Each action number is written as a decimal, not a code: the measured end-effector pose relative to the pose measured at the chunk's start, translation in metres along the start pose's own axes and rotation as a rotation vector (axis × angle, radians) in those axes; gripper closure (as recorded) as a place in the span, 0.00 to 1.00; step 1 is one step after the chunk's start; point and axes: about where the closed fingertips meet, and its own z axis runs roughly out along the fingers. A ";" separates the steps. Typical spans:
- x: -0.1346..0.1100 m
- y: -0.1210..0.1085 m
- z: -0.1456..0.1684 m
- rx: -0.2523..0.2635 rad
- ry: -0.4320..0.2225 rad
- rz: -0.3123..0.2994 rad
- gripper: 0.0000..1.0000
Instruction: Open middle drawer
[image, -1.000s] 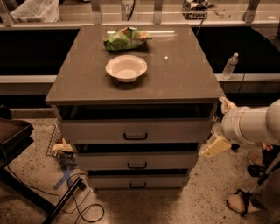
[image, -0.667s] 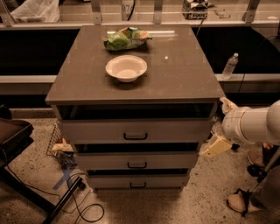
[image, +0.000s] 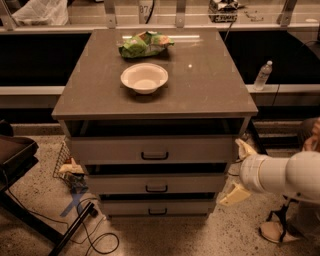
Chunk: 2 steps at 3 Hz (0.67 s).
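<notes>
Gripper (image: 239, 171) is seen just beside the right side of the drawer cabinet (image: 210, 95), at the end of a thick white arm (image: 285, 176) that enters from the right edge of the view. Its two cream-coloured fingers (image: 244, 149) are spread wide apart, one above the other, and nothing is held between them. The upper finger is level with the top drawer (image: 110, 150); the lower one is level with the gap below the middle drawer (image: 115, 184).

The middle drawer is found in the centre of the stack of three pale fronts, between the top drawer and the lowest drawer (image: 125, 207). Its small dark bar handle (image: 156, 188) is not touched by the gripper. A dark gap is seen above each front, and nothing of any drawer's interior is shown, so contents cannot be told.

On the brown cabinet top a white bowl (image: 144, 77) is placed near the middle, and it is seen to be empty. A crumpled green snack bag (image: 145, 44) lies just behind it, towards the back edge.

A clear plastic water bottle (image: 262, 75) stands upright on the ledge to the right of the cabinet. On the floor at the left, a wire basket (image: 61, 159) leans near the cabinet's lower corner with pale crumpled material (image: 71, 167) against it. Black cables (image: 97, 240) trail across the speckled floor.
</notes>
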 end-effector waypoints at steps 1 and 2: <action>0.014 0.038 0.041 -0.043 -0.034 -0.031 0.00; 0.027 0.066 0.080 -0.084 -0.025 -0.059 0.00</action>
